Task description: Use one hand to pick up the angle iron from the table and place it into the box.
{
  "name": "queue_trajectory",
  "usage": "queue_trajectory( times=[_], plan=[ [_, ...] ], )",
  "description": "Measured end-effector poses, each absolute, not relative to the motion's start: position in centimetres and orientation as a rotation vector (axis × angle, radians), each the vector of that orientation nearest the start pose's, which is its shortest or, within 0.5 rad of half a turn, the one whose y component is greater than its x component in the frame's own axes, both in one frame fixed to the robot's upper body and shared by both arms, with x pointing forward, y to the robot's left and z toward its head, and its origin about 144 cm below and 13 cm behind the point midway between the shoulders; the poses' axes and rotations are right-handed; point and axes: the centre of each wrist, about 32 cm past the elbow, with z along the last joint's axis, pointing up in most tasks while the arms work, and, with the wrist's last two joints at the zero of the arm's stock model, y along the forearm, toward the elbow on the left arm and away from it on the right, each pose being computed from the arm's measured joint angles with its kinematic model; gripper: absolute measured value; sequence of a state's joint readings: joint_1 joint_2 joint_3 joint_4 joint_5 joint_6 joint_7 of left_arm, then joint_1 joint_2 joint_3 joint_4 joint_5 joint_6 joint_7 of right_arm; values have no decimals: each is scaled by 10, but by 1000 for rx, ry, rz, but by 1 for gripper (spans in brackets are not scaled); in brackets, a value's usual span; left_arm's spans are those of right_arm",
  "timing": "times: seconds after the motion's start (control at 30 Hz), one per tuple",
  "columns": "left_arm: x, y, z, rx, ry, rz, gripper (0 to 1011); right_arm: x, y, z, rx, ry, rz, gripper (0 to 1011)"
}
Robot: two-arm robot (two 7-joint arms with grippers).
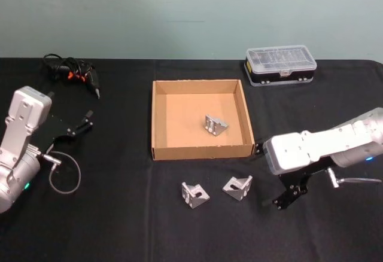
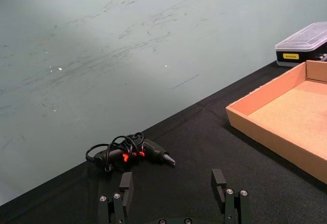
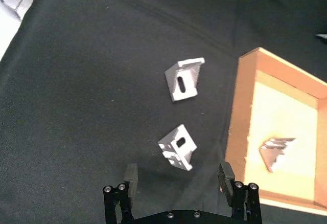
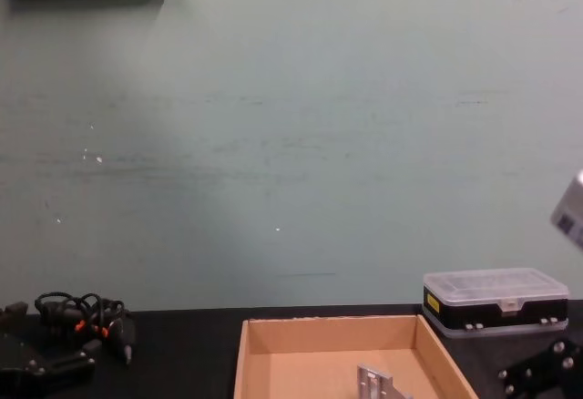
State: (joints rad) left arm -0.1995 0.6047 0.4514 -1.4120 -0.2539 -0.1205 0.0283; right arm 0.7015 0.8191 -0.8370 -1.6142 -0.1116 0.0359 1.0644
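Inspecting the R side first: your right tool [image 1: 289, 195], black w/ jointed fingers on a silver-grey arm, hangs over the matte black surface [image 1: 119, 226]. It is just right of the two loose parts and in front of the box's near right corner. Its fingers are spread wide w/ nothing btwn them, and the right wrist view confirms this. Your left tool [image 1: 76, 127] is parked at the left side of the surface, fingers likewise spread, holding nothing.

Task item: the small silver metal angle iron [image 1: 237, 187], a corner bracket w/ a slot in one face, lies on the surface just in front of the shallow brown cardboard box [image 1: 154, 118]. Of the loose parts it is the nearest to your right tool. A second bracket [image 1: 194, 194] of the same type lies just left of it, apart, not touching. A third bracket [image 1: 215, 125] already rests inside the box, nr the middle.

Handling, my judgement:
- Rigid metal w/ no give, prob. dense for its size.
- Faces look smooth, so it is liable to slip or twist if pinched on a sloped web.
- Rec. you close across two flat, opposed faces, square to the fingers.
- It appears to rest tilted on an edge, so expect it to rock on first contact.
- The cardboard is light and may shift if knocked. Clear the near wall before letting go.
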Motion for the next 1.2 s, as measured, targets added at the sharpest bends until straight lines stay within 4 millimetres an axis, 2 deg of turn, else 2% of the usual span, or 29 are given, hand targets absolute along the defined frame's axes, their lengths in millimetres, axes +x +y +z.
queue_trajectory(
  times=[0.57,1.2],
  plan=[
    [489,310,1140,304,-285,1248,1000,561,-245,1282,-1006,-575,72,1004],
    [489,310,1140,304,-285,1248,1000,575,-235,1278,-1061,-578,108,1004]
  ],
)
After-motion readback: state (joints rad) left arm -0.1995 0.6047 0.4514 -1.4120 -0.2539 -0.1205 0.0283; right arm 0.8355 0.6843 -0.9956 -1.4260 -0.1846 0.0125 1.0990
